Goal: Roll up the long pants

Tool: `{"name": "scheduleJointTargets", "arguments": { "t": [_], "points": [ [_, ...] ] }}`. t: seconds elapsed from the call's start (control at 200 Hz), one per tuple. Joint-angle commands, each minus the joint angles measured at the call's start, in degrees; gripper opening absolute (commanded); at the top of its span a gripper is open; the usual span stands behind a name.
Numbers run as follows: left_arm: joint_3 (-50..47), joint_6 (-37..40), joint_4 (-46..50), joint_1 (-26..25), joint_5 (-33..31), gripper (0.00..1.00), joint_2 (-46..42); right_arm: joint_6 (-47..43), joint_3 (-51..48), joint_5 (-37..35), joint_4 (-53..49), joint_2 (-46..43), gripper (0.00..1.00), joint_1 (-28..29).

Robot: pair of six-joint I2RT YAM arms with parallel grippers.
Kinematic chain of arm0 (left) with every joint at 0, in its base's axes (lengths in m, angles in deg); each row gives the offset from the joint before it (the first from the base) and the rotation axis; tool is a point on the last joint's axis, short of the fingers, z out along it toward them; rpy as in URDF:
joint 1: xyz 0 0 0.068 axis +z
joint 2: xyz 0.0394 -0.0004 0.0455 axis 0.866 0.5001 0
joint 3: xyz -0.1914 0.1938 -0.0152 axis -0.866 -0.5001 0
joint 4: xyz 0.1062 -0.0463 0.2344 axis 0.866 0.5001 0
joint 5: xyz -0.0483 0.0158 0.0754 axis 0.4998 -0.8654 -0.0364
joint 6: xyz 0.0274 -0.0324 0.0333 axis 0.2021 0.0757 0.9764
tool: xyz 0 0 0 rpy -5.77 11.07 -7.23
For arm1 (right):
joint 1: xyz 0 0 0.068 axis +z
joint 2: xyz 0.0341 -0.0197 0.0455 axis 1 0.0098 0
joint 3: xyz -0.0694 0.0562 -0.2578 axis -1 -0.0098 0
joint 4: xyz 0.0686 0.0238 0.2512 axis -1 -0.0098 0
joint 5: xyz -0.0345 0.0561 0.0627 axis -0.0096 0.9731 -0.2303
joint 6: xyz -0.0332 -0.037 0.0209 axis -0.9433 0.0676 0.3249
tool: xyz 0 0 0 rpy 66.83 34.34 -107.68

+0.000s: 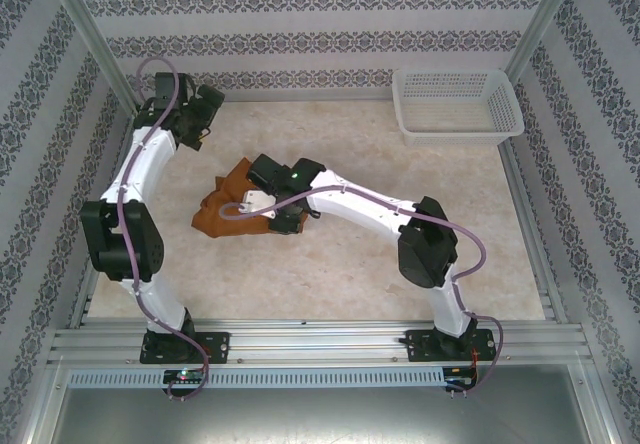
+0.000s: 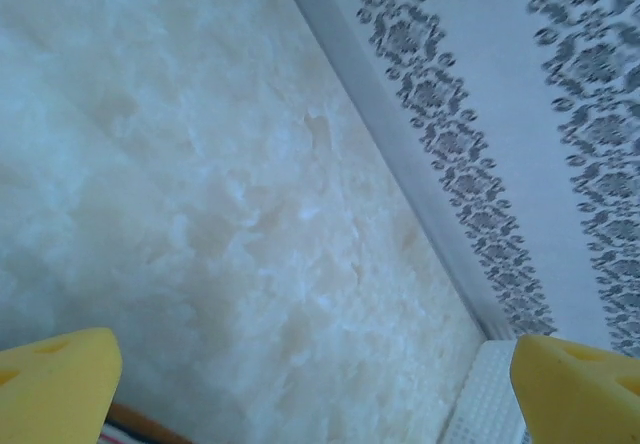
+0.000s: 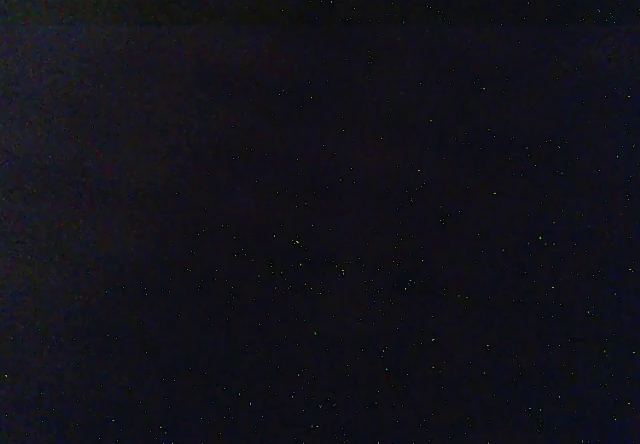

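one long pants [image 1: 215, 214], one basket [image 1: 458, 105]; left claw [image 2: 318, 389] apart, right claw [image 1: 262, 204] i cannot tell.

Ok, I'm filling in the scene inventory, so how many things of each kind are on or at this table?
Long pants: 1
White mesh basket: 1
Robot arms: 2, left and right
Total: 4
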State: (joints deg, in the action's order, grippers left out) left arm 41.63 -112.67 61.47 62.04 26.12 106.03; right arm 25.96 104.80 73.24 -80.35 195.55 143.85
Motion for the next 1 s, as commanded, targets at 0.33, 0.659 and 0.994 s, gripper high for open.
{"name": "scheduleJointTargets", "arguments": {
  "t": [0.33, 0.659, 0.994],
  "points": [
    [-7.48, 0.12, -3.89, 0.01, 10.27, 0.11, 3.41, 3.72, 23.16, 23.80, -18.20, 10.78, 0.00, -5.81],
    [-8.18, 1.60, -3.18, -0.18, 11.01, 0.00, 1.98, 11.03, 29.48, 38.49, -13.58, 21.83, 0.00, -11.79],
    [-6.14, 7.82, 4.34, -0.15, 7.17, 0.00, -9.95, 20.70, 29.29, 48.45, -0.58, 27.22, 0.00, -16.41]
  ]
}}
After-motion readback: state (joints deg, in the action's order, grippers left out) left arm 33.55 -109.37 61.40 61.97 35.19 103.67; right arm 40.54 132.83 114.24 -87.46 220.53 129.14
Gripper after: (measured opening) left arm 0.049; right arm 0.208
